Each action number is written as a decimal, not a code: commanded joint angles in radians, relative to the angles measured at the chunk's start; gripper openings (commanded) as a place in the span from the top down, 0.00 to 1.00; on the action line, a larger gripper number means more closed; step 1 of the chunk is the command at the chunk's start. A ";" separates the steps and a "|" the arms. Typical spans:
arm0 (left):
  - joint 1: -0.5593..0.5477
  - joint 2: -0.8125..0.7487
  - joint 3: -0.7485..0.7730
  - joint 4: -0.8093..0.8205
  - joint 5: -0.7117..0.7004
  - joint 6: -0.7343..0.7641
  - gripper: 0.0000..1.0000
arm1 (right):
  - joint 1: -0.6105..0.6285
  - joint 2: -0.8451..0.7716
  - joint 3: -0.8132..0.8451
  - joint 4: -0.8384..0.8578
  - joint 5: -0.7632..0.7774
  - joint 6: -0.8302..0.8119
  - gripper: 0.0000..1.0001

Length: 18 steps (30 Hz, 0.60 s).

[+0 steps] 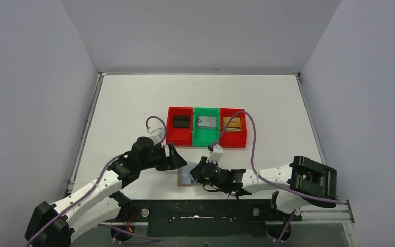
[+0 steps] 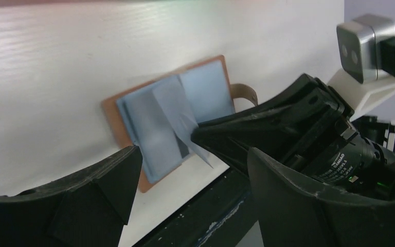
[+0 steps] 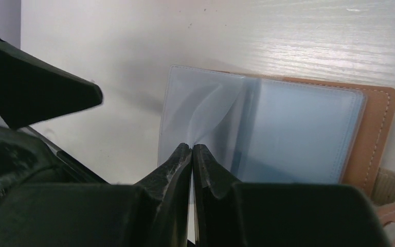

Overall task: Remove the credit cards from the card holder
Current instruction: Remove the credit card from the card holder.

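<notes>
One sleeve of the card holder (image 3: 308,128) is clamped by the right gripper (image 3: 192,150); the left gripper (image 2: 190,164) is spread apart.

White, wood-grained table (image 1: 133,103) enclosed by 3 plain pale-grey walls: wall at 9 o'clock (image 1: 25,103), wall at 12 o'clock (image 1: 200,31), wall at 3 o'clock (image 1: 370,77). A metal rail (image 1: 85,135) borders the table's 9 o'clock edge; a dark mounting plate (image 1: 175,211) spans its 6 o'clock edge. Lighting even and diffuse.
</notes>
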 commanded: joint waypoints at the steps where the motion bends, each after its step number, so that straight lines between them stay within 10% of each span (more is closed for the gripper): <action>1: -0.128 0.077 0.018 0.197 -0.081 -0.104 0.27 | -0.007 -0.022 -0.016 0.096 0.012 0.042 0.93; 6: -0.192 0.174 -0.023 0.256 -0.176 -0.244 0.43 | -0.011 -0.027 -0.030 0.092 0.016 0.050 0.93; 18: -0.198 0.177 -0.063 0.217 -0.255 -0.301 0.42 | -0.019 -0.032 -0.026 0.062 0.019 0.046 0.92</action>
